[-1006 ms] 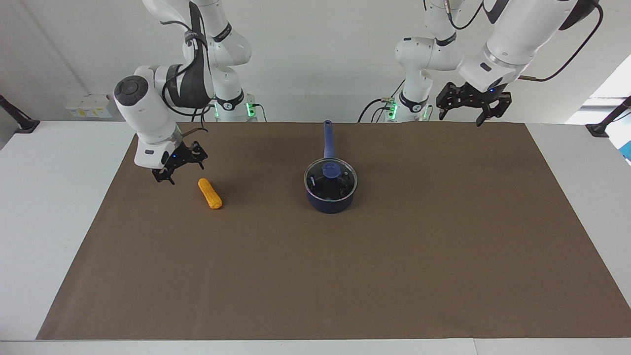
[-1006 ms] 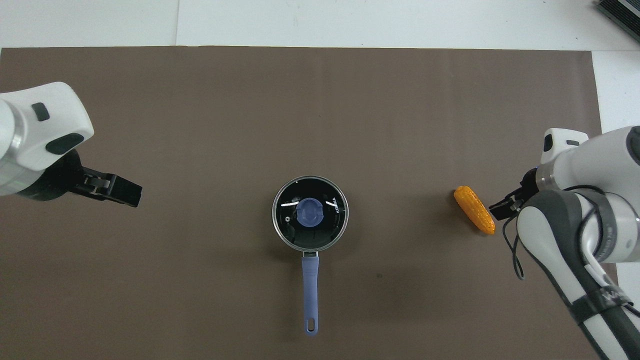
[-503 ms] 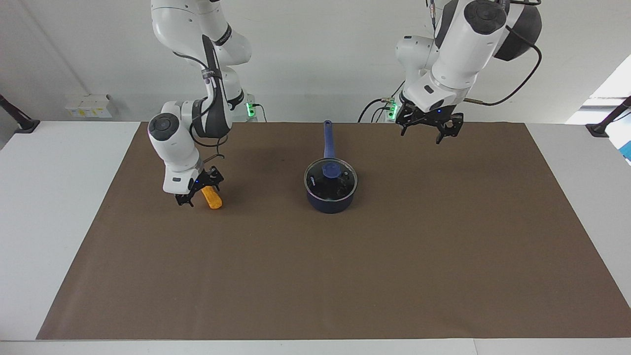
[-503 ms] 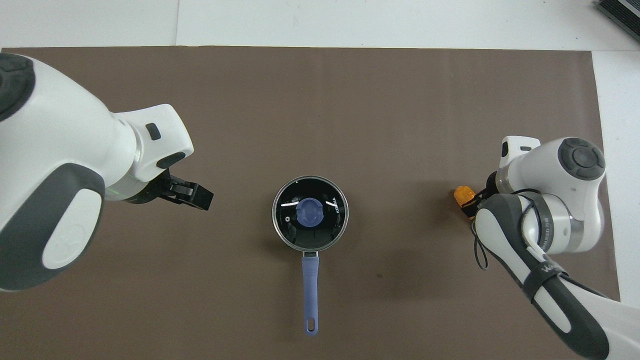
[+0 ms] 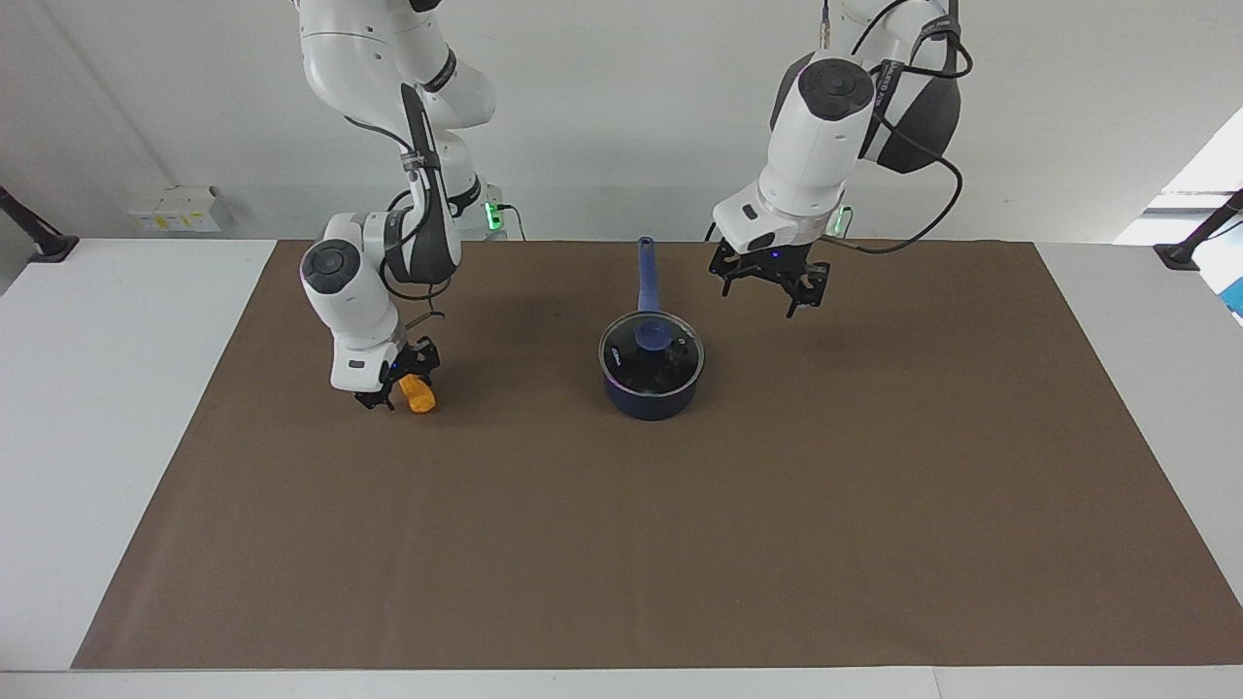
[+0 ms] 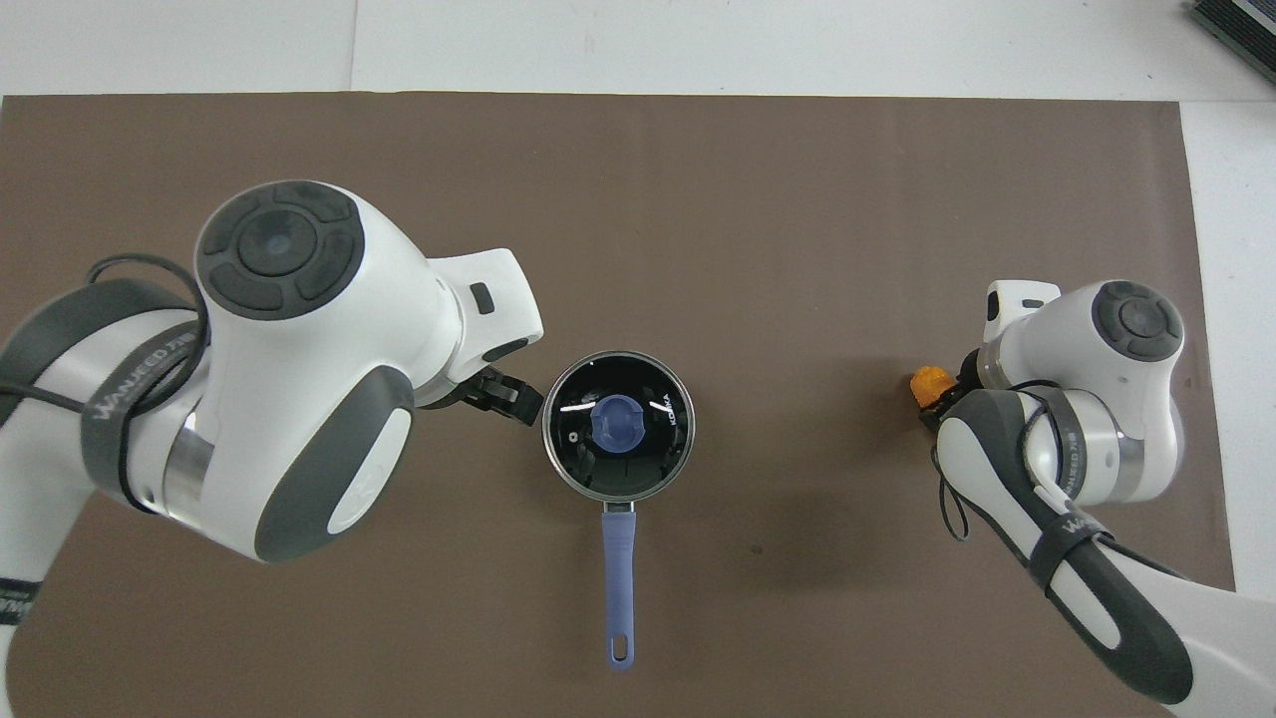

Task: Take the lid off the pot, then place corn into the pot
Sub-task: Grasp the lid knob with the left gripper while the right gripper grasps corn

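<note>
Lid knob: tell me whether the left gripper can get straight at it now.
Probably yes. The left gripper hangs open in the air beside the pot, and nothing covers the lid or its blue knob.

I read white lettering, apparently "KONKA", on the round clear glass lid (image 6: 618,424) beside its rim (small, so uncertain), and "WANJEED" on the left arm's grey band (image 6: 140,379).
</note>
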`<state>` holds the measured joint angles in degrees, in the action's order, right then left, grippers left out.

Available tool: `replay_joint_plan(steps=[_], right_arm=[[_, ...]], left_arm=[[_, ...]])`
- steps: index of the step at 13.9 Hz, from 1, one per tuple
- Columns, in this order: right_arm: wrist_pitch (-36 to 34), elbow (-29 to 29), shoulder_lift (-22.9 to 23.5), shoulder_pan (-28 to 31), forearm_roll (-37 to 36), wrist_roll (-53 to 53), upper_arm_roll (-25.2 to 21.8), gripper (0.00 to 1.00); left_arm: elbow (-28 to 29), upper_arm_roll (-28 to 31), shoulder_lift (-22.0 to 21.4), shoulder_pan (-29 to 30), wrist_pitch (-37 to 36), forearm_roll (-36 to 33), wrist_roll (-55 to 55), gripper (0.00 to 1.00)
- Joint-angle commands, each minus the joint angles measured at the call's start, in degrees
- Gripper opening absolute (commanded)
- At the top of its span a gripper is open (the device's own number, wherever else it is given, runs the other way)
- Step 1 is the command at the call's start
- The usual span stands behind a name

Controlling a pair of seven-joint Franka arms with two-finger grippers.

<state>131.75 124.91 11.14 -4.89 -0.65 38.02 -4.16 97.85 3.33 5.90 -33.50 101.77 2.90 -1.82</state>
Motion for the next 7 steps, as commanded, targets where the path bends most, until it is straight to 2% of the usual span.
replay_joint_plan(steps=[1, 7], right_arm=[[1.5, 0.9, -0.2, 0.0, 0.7, 0.8, 0.1, 0.0], [1.5, 0.8, -0.2, -0.5, 0.7, 0.0, 0.1, 0.0]], left_arm=[[0.9, 1.0, 2.4, -4.3, 4.6, 0.9, -2.0, 1.0], [1.0, 1.2, 8.9, -11.8, 12.8, -0.8, -15.2, 1.0]])
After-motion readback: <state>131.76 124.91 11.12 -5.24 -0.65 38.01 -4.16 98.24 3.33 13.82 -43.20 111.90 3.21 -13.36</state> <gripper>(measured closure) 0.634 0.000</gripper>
